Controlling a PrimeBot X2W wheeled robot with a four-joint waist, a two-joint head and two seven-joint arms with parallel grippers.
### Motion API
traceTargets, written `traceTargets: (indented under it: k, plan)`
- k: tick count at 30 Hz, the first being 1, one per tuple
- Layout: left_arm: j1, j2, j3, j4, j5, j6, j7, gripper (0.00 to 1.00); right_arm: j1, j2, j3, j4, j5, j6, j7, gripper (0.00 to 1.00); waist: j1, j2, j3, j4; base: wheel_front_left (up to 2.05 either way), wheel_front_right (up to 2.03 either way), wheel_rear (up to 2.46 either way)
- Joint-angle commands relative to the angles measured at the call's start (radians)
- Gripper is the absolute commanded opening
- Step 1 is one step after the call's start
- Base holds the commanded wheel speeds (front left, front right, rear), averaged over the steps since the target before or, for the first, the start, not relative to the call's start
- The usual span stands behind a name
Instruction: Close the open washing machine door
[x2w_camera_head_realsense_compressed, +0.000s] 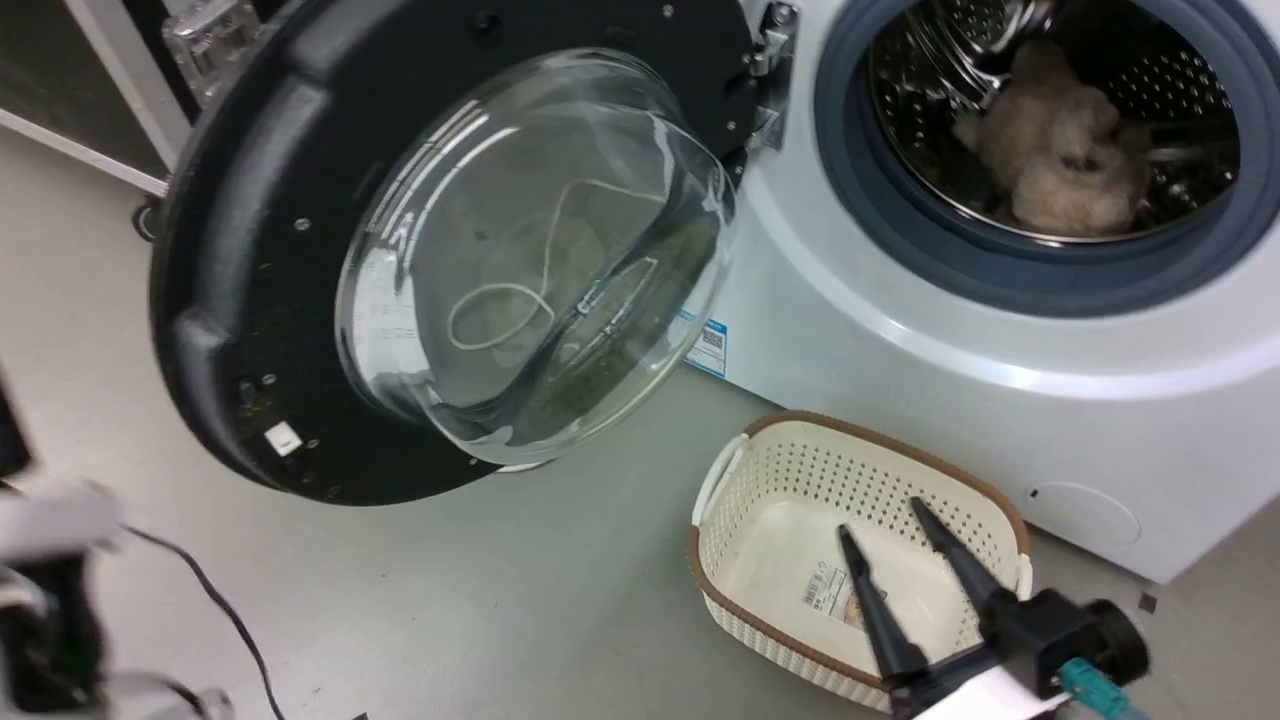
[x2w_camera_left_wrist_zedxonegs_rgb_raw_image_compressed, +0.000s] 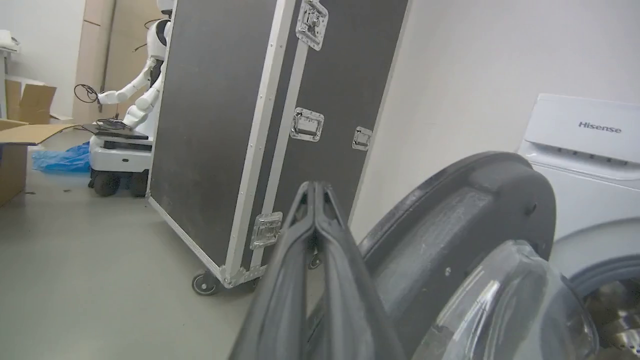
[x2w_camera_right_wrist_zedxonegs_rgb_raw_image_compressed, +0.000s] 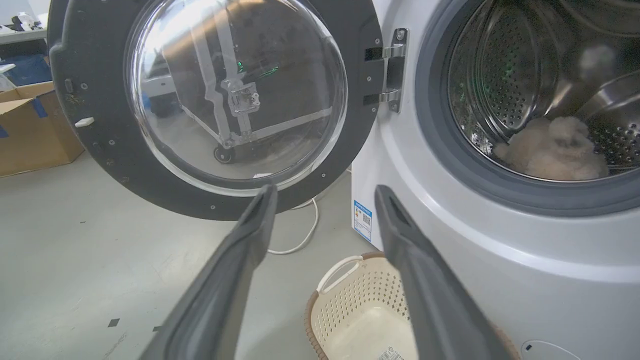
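Observation:
The washing machine door (x2w_camera_head_realsense_compressed: 250, 250) stands swung wide open to the left of the washing machine (x2w_camera_head_realsense_compressed: 900, 340), its glass bowl (x2w_camera_head_realsense_compressed: 530, 260) bulging towards me. A beige fluffy item (x2w_camera_head_realsense_compressed: 1060, 150) lies in the steel drum. My right gripper (x2w_camera_head_realsense_compressed: 880, 517) is open and empty at the lower right, low over the basket and well short of the door. In the right wrist view its fingers (x2w_camera_right_wrist_zedxonegs_rgb_raw_image_compressed: 325, 192) point at the gap between door (x2w_camera_right_wrist_zedxonegs_rgb_raw_image_compressed: 90, 125) and washer (x2w_camera_right_wrist_zedxonegs_rgb_raw_image_compressed: 425, 225). My left gripper (x2w_camera_left_wrist_zedxonegs_rgb_raw_image_compressed: 315, 186) is shut on nothing, just left of the door's outer rim (x2w_camera_left_wrist_zedxonegs_rgb_raw_image_compressed: 450, 235).
A cream perforated basket (x2w_camera_head_realsense_compressed: 860, 440) sits on the floor before the washer. A black flight case on castors (x2w_camera_left_wrist_zedxonegs_rgb_raw_image_compressed: 225, 125) stands behind the door. A dark cable (x2w_camera_head_realsense_compressed: 220, 610) trails on the floor at left. Another robot (x2w_camera_left_wrist_zedxonegs_rgb_raw_image_compressed: 140, 95) and a cardboard box (x2w_camera_right_wrist_zedxonegs_rgb_raw_image_compressed: 30, 130) are farther off.

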Motion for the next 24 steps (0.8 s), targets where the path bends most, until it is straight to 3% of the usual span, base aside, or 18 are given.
traceTargets:
  k: [1, 7, 16, 22, 23, 24]
  plan:
    - [-0.043, 0.022, 0.023, 0.038, -0.04, -0.007, 0.027, 0.0, -0.009, -0.007, 0.012, 0.001, 0.008, 0.001, -0.009, 1.0, -0.0001, 0.0, 0.01, -0.014, 0.0, 0.0, 0.0]
    - [-0.196, 0.087, 0.095, 0.239, -0.222, -0.004, 0.198, 0.0, -0.024, -0.026, 0.021, 0.003, 0.017, 0.001, -0.009, 1.0, -0.0001, 0.0, 0.036, -0.048, 0.0, 0.0, 0.0]
    - [-0.324, 0.084, 0.208, 0.519, -0.514, 0.053, 0.483, 0.0, -0.024, -0.033, 0.021, 0.006, 0.018, 0.001, -0.009, 1.0, -0.0001, 0.0, 0.048, -0.084, 0.0, 0.0, 0.0]
    - [-0.304, 0.067, 0.229, 0.534, -0.665, 0.002, 0.676, 0.0, -0.013, -0.018, -0.011, 0.001, 0.012, 0.001, -0.009, 1.0, -0.0001, 0.0, 0.034, -0.099, 0.0, 0.0, 0.0]
    - [-0.263, 0.054, 0.217, 0.502, -0.718, -0.017, 0.775, 0.0, -0.003, -0.012, -0.01, 0.006, 0.011, 0.001, -0.009, 1.0, -0.0001, 0.0, 0.015, -0.102, 0.0, 0.0, 0.0]
    - [-0.245, 0.047, 0.214, 0.484, -0.734, -0.021, 0.802, 0.0, 0.0, -0.011, -0.012, 0.008, 0.011, 0.001, -0.009, 1.0, -0.0001, 0.0, 0.008, -0.102, 0.0, 0.0, 0.0]
